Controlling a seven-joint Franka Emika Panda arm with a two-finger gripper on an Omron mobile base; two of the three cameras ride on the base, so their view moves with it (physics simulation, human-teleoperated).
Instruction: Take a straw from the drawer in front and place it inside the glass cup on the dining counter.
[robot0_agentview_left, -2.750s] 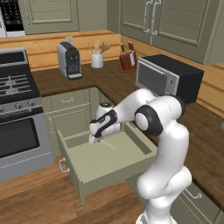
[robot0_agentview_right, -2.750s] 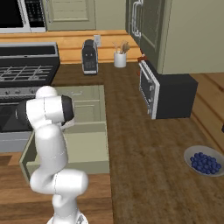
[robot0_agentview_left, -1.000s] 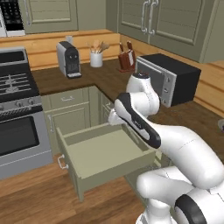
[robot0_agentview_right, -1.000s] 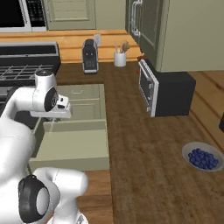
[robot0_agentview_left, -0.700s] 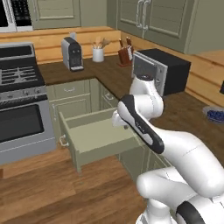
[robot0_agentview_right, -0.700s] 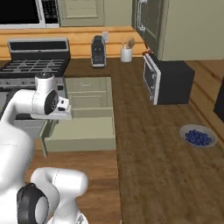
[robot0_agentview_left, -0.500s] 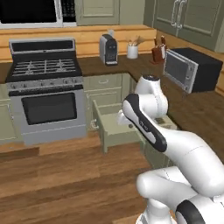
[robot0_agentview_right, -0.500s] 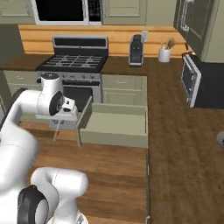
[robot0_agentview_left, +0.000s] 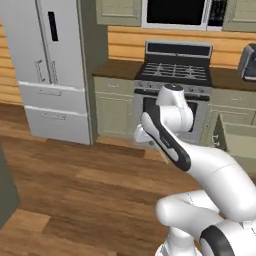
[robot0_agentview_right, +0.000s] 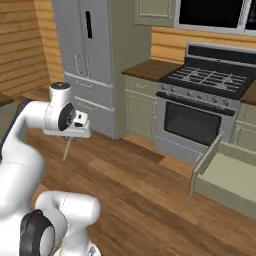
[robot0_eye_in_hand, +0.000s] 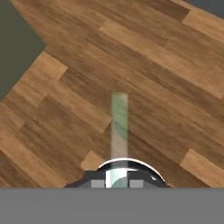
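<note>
The gripper (robot0_agentview_right: 68, 137), at the left of the right base view, is closed on the straw (robot0_agentview_right: 66, 148), which hangs below it.

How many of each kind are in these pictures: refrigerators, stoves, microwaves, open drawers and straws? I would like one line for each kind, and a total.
refrigerator: 1
stove: 1
microwave: 1
open drawer: 1
straw: 1
Total: 5
</note>
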